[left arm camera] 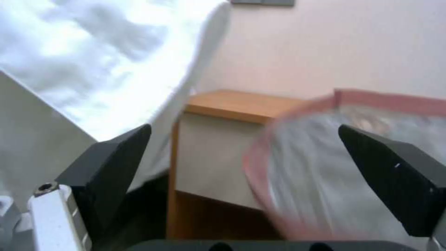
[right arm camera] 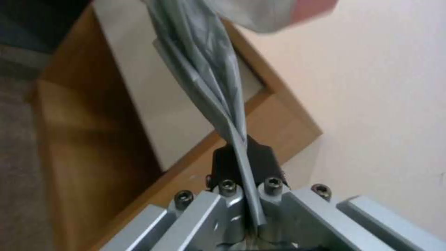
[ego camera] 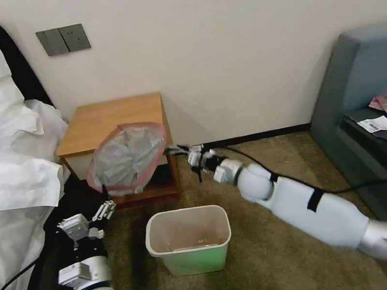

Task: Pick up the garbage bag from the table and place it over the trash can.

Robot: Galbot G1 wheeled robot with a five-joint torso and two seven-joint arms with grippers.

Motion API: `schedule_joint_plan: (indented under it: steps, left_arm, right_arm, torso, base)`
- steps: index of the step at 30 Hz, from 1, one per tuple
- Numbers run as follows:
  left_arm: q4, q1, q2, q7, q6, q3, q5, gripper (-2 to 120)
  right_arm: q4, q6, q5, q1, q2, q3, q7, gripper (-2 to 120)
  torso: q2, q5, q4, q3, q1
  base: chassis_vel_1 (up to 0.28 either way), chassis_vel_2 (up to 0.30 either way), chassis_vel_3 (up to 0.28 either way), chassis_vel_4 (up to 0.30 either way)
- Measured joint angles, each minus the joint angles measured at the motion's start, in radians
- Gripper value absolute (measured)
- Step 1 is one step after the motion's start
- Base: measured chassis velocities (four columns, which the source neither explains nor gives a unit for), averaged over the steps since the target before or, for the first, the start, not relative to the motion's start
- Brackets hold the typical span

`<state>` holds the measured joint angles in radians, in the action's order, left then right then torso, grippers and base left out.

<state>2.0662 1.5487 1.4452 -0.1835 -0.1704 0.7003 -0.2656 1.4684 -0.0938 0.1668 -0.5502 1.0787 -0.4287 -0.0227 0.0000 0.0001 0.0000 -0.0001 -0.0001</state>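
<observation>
Right end effector is clenched on a twisted tail of the garbage bag, at the closed bottom end from the look of the right wrist view. We hold the bag off the bench, in front of its drawer face, with the pink-red rim band facing out toward us and the mouth ballooned open. Gripping the tail keeps the mouth free, which is probably why it's held that way: the rim has to stay open to go over the bin.

Left end effector sits low by the bed, just below the bag's lower rim, with its fingers spread wide and nothing between them. In the left wrist view the bag rim lies between and beyond the fingers, not touching as far as we can tell; that part of the view is blurred. We read it as lined up to catch the rim, so both arms can stretch the mouth.

Trash can stands upright and unlined on the carpet, in front of the bench and below the bag. The bag looks wider than the can, so it should seat once spread. Pickup is done, placement not yet. Risk: thin film could slip or tear at the pinch point.
</observation>
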Motion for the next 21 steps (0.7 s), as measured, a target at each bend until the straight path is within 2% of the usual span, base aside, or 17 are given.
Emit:
schedule_joint_plan:
  steps: [12,14,21]
  left_arm:
    - [-0.008,-0.008,-0.008,-0.003,0.005,0.024,-0.013,100]
    - [-0.011,-0.009,-0.005,-0.003,0.006,0.016,-0.009,100]
    - [-0.011,-0.005,0.003,-0.003,0.007,0.0,0.009,100]
  right_arm:
    - [0.145,0.003,0.062,-0.177,-0.073,0.045,0.013,0]
    - [0.185,0.002,0.097,-0.252,-0.099,0.054,0.024,0]
    - [0.217,-0.02,0.158,-0.368,-0.132,0.082,0.037,0]
  torso:
    - [0.0,0.0,0.0,0.0,0.0]
    - [0.0,0.0,-0.0001,0.0,0.0]
    - [0.0,0.0,-0.0001,0.0,0.0]
  base:
    - [0.0,0.0,0.0,0.0]
    - [0.0,0.0,0.0,0.0]
    - [0.0,0.0,0.0,0.0]
